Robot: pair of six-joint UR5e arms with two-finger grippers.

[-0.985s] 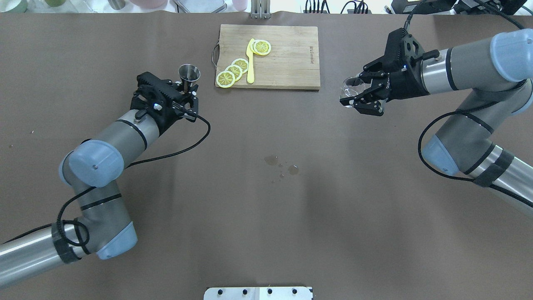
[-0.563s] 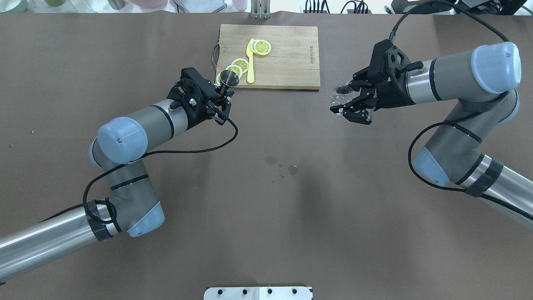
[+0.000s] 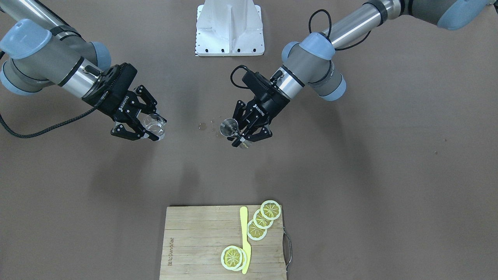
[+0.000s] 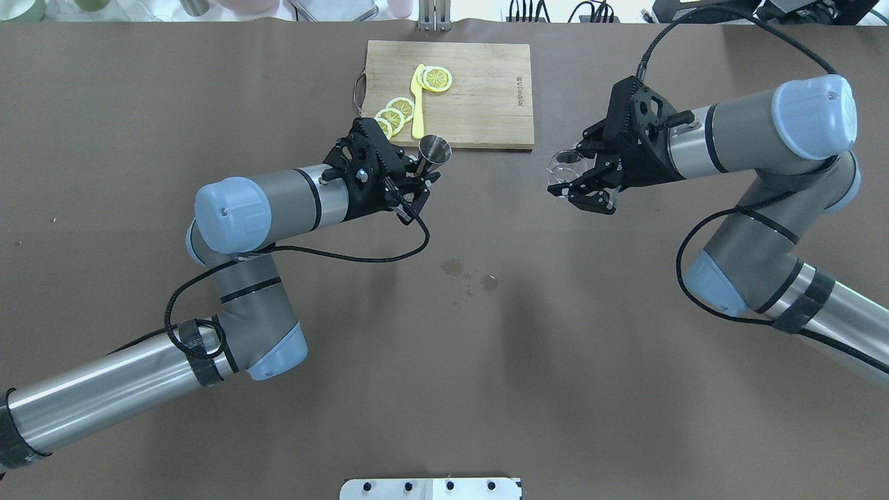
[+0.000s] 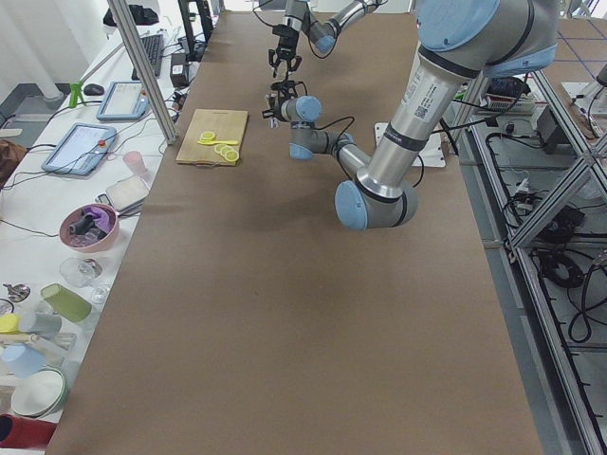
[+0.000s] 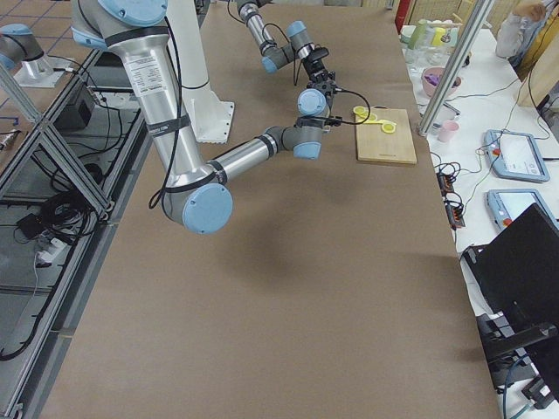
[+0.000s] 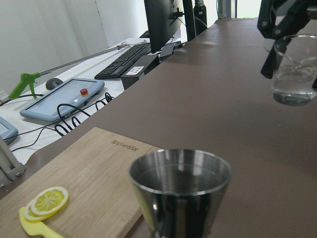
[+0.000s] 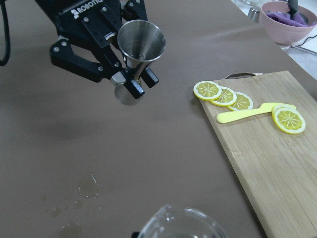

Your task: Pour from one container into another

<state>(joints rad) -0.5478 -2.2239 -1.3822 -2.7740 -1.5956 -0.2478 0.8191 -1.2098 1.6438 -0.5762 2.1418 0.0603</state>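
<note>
My left gripper (image 4: 419,175) is shut on the waist of a steel double-cone jigger (image 4: 435,148), held upright above the table just in front of the cutting board. My right gripper (image 4: 574,179) is shut on a small clear glass beaker (image 4: 561,162), also held upright in the air to the right. A wide gap separates the two vessels. In the front view the jigger (image 3: 229,127) is at the centre and the beaker (image 3: 154,124) to its left. The left wrist view shows the jigger's mouth (image 7: 180,173) close up and the beaker (image 7: 294,69) beyond, with clear liquid at its bottom.
A wooden cutting board (image 4: 479,97) at the back carries several lemon slices (image 4: 392,115) and a yellow knife (image 4: 417,104). Small spilled drops (image 4: 471,275) mark the brown table's middle. A white base plate (image 4: 430,488) sits at the near edge.
The left arm has swung right, carrying the jigger from the left side to the board's front edge. The right arm has brought the beaker a little leftward, towards the middle.
</note>
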